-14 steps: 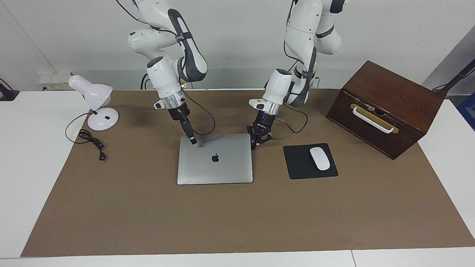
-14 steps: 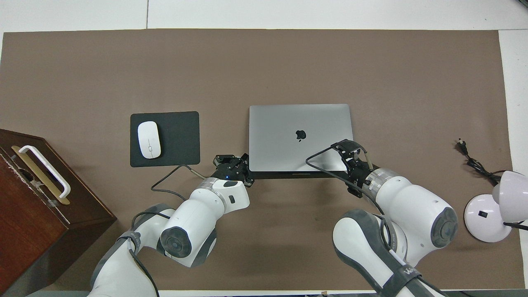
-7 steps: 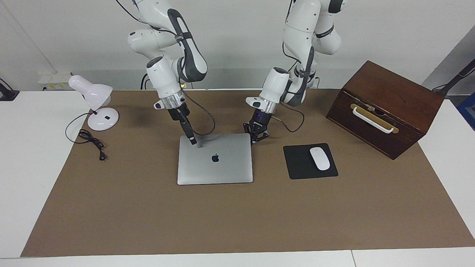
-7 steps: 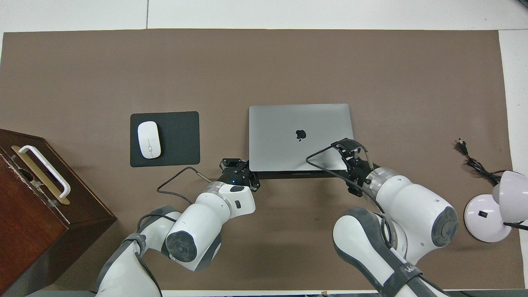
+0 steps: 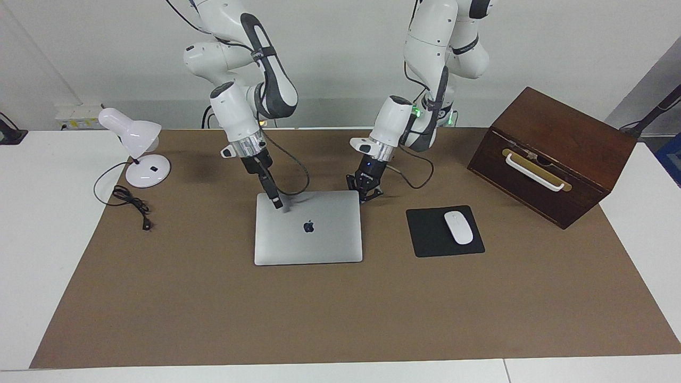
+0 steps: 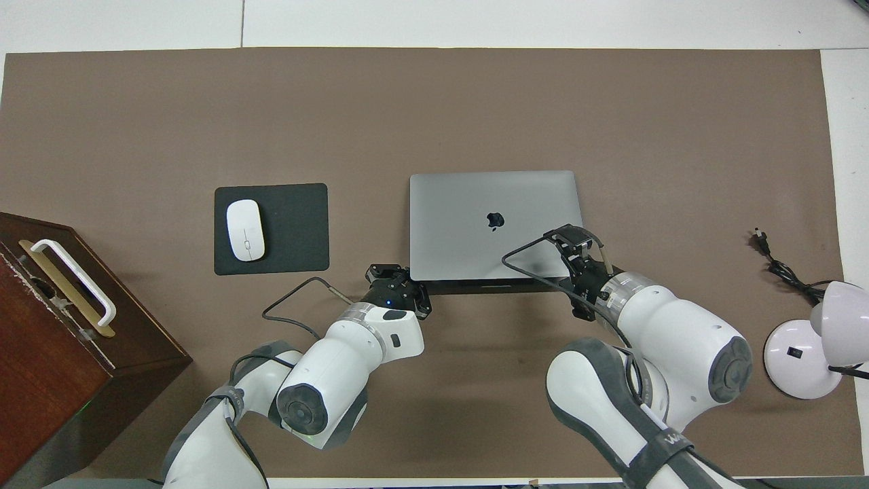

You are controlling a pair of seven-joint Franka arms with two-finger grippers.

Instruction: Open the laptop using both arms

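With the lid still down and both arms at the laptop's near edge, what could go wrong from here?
1. The right pincer hovers over a corner of the laptop; lifting from the opposite corner could twist or skid it.
2. The left pincer sits at the corner nearest the robots; it may slip off the thin lid edge.
3. A skid toward the mouse pad could disturb the mouse.

Silver-grey laptop (image 5: 308,227) with dark logo; black mouse pad (image 5: 432,234); brown mat (image 5: 340,308).
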